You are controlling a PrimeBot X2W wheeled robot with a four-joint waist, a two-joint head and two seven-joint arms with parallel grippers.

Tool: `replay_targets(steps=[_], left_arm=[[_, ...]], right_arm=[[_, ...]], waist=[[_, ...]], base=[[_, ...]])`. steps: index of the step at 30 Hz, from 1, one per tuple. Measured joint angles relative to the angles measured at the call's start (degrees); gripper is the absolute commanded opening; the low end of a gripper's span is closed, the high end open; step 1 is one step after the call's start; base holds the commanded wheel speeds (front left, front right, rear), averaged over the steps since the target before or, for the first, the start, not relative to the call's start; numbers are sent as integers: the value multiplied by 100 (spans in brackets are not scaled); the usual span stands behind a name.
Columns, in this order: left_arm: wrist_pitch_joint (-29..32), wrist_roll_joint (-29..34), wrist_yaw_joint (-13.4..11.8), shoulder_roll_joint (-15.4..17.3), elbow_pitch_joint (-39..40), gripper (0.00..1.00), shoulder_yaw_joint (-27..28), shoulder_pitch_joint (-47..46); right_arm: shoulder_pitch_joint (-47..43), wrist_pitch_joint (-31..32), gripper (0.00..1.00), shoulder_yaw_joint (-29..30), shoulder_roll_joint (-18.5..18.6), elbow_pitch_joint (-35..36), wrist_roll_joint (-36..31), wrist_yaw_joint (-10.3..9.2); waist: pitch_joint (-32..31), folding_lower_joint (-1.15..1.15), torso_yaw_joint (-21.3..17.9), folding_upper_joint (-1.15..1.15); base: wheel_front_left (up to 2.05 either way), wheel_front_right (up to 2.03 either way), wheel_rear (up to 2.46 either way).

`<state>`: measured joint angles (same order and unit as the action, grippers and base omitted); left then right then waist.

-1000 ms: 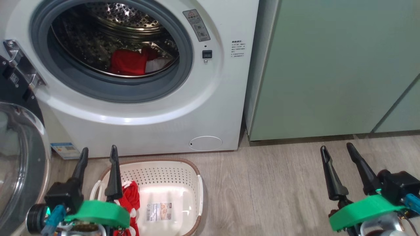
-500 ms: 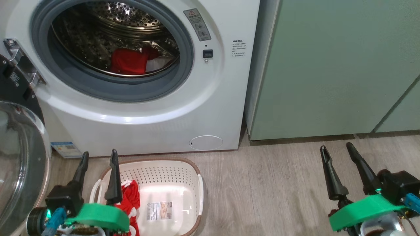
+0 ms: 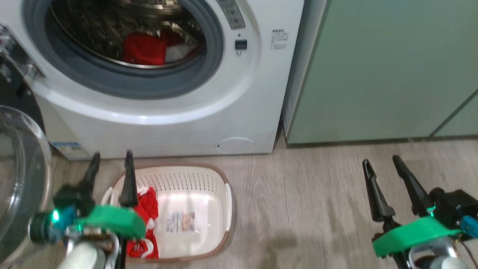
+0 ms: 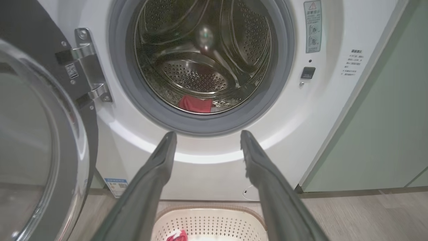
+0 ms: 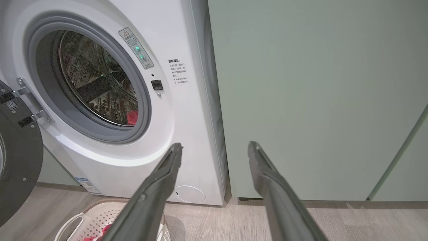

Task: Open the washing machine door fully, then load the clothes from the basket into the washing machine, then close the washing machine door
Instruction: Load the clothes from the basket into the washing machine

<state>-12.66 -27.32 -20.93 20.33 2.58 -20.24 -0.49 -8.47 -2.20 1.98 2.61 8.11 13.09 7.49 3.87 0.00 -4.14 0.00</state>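
Head view has slid since a second ago: the whole picture moved together, the drum opening now cut off at the top and more floor showing below, so the camera tipped down and the things themselves did not shift. It is also blurrier now. The left gripper [image 3: 112, 154] hangs in front of the washing machine [image 3: 168, 123], low before its white front and toward its left side, its two dark fingers spread wide with nothing between them and touching nothing. In the left wrist view those fingers point at the panel just under the grey gasket. The right gripper [image 3: 381, 160] hangs well off to the washing machine's right, over the floor [image 3: 298, 209] before the pale green cabinet [image 3: 373, 74], jaws just as wide apart and empty. The basket [image 3: 209, 170] stands on the floor just in front of the washing machine, below its round flap [image 3: 236, 144]. One red bundle of the clothes [image 3: 143, 209] lies in the basket's left end; how many pieces it holds cannot be told. A sticker label [image 3: 181, 221] shows on the bare basket floor. One more red garment [image 3: 143, 48], with white beside it, lies inside the washing machine's drum. The washing machine door [image 3: 18, 157] stands swung open at the washing machine's left side. In all: two grippers, one basket, one washing machine, one door.
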Motion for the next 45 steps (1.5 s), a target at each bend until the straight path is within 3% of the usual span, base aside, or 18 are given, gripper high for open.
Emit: replay_targets(steps=[13,23,32,45], left_arm=[[871,-238,777,-86,-2380,100,-240,-2344],[1425,-294,1326,-54,-4434,100,-372,-3459],[1918,-353,1424,403,-5200,100,-360,-3830],[2525,-245,1419,1120,-5581,100,-427,-3943]], right_arm=[[1146,-376,100,-270,0,58,172,0],[2210,-977,100,-808,3,-497,516,0],[2743,-1203,100,-1221,7,-838,895,0],[3111,-1227,100,-1511,7,-849,1365,0]], waist=[[1677,2,-218,0],[3269,2,-695,0],[4225,2,-1195,0],[5088,1,-1840,0]], base=[[0,0,0],[0,0,0],[0,0,0],[0,0,0]])
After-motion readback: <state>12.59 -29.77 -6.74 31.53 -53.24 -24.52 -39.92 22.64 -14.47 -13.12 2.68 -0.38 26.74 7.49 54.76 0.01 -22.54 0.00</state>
